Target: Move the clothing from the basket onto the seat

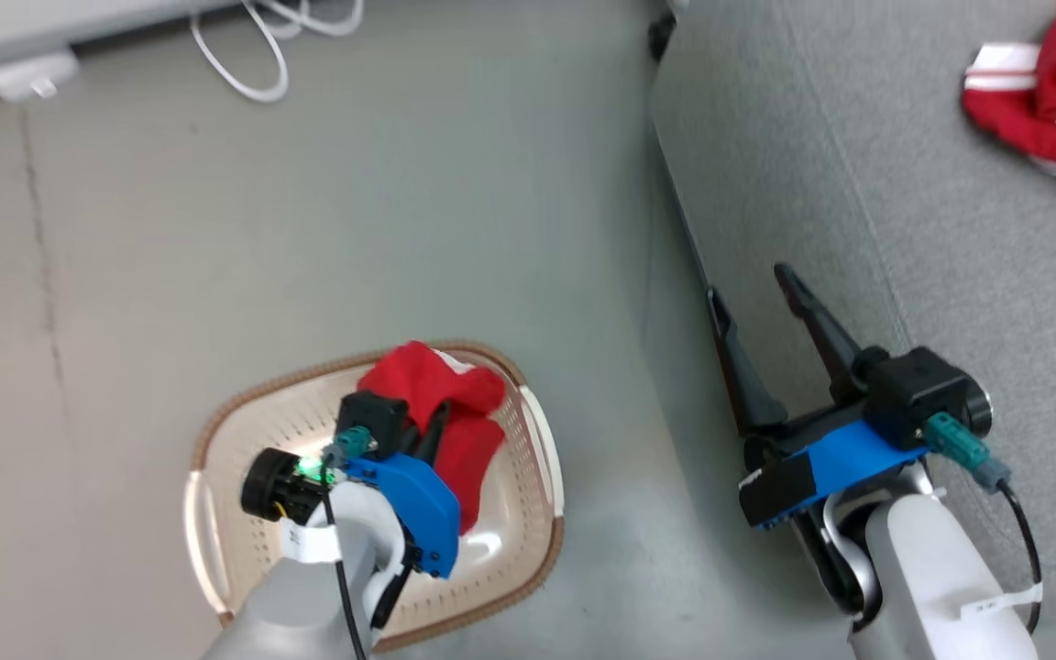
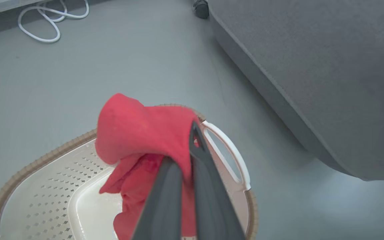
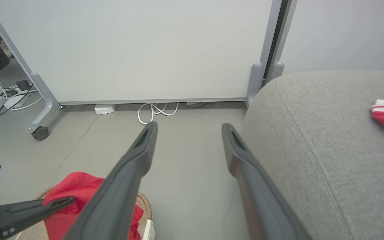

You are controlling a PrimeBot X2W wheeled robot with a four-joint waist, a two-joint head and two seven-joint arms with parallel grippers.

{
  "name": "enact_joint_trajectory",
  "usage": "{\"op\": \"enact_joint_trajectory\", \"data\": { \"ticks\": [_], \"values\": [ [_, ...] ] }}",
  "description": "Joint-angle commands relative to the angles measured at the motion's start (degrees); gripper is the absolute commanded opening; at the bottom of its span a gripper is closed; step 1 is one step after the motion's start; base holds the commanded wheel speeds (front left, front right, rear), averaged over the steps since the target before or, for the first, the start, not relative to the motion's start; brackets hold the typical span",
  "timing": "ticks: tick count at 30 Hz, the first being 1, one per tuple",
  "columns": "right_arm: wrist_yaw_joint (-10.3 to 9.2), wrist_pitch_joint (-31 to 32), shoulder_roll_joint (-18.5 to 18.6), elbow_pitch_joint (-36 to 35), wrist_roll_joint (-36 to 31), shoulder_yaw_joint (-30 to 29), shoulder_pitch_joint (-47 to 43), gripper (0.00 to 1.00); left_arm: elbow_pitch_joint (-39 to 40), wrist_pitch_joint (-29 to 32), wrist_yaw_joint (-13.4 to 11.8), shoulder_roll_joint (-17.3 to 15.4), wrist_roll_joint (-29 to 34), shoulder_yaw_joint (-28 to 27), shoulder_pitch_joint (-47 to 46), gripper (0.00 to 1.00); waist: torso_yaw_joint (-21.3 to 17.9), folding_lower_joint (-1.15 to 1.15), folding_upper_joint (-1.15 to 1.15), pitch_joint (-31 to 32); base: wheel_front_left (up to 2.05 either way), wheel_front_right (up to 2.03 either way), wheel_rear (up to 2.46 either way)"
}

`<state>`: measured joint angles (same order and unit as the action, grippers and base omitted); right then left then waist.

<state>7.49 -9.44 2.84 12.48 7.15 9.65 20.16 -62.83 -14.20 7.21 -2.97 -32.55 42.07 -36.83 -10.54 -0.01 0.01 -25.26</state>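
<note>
Left jaws tight on red garment (image 2: 138, 133)

The basket (image 1: 244, 403) stands on the floor (image 1: 308, 229), left of the seat (image 1: 858, 137) and apart from it. The left claw (image 1: 436, 426) pinches one garment (image 1: 418, 376) over the basket's end nearest the seat. A second garment (image 1: 1041, 101) lies on the seat, far right. The right claw (image 1: 748, 284), spread wide, hovers at the seat's left edge. A cable (image 1: 253, 64) lies behind the basket.

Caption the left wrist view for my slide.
Left gripper shut on the red garment, held over the cream basket; the grey seat lies at upper right.
</note>
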Motion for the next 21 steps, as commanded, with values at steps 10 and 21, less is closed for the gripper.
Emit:
{"op": "enact_joint_trajectory", "data": {
  "ticks": [10, 21],
  "values": [
    [0.01, 2.74, 0.08, 1.76, 0.57, 0.24, -7.52, 1.00, 7.56, 0.12, 0.42, 0.09, -4.06, 9.94, 1.71, 0.00, 7.70, 0.01, -0.01, 18.84, 0.00, 0.00, 0.00],
    [0.01, 4.52, 0.08, 0.29, 1.51, 0.21, -11.51, 1.00, 11.81, 0.00, 0.28, 0.07, -6.05, 15.60, -4.92, 0.00, 10.81, 0.01, -0.01, 24.57, 0.00, 0.00, 0.00]
  ]
}}
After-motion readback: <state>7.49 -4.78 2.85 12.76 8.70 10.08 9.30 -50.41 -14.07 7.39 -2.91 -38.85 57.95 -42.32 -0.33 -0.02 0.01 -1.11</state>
